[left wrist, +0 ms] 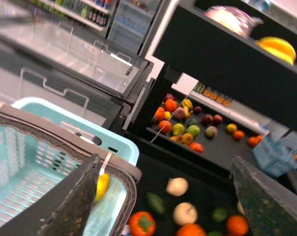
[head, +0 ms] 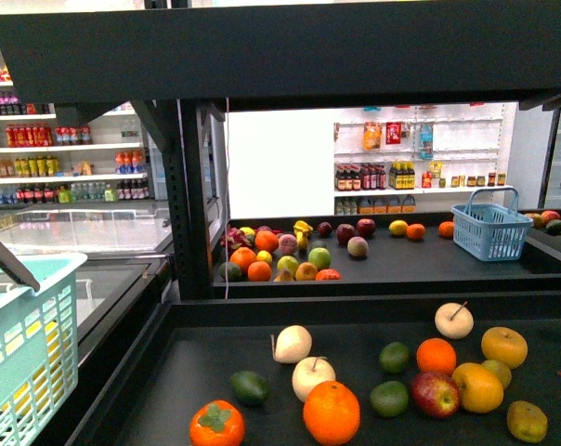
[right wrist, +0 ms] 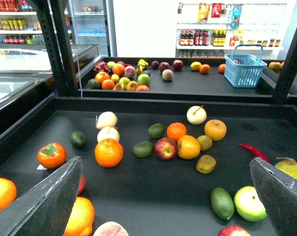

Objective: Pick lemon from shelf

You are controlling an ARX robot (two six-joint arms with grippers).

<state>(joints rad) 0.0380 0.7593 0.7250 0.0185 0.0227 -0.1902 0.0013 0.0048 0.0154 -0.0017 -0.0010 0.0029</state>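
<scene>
Shelf point(head: 197, 358) carries mixed loose fruit, and neither arm touches any of it. Teal basket point(head: 30, 325) stands just left of the shelf. A yellow fruit point(left wrist: 102, 186), judged to be the lemon, lies inside it, so the pick appears done. Left tool point(left wrist: 165, 160) hangs over the basket's shelf-side rim, jaws wide apart, empty. Right tool point(right wrist: 165, 161) hangs over the shelf, jaws wide apart, holding nothing.

Open black floor along the shelf point(head: 183, 372) left rim and back rim. Crowded near the front edge and right half: orange point(head: 332, 412), persimmon point(head: 216, 424), red apple point(head: 435, 393), limes. Overhead canopy point(head: 290, 56) low, teal basket point(head: 25, 353) beside the left rim.
</scene>
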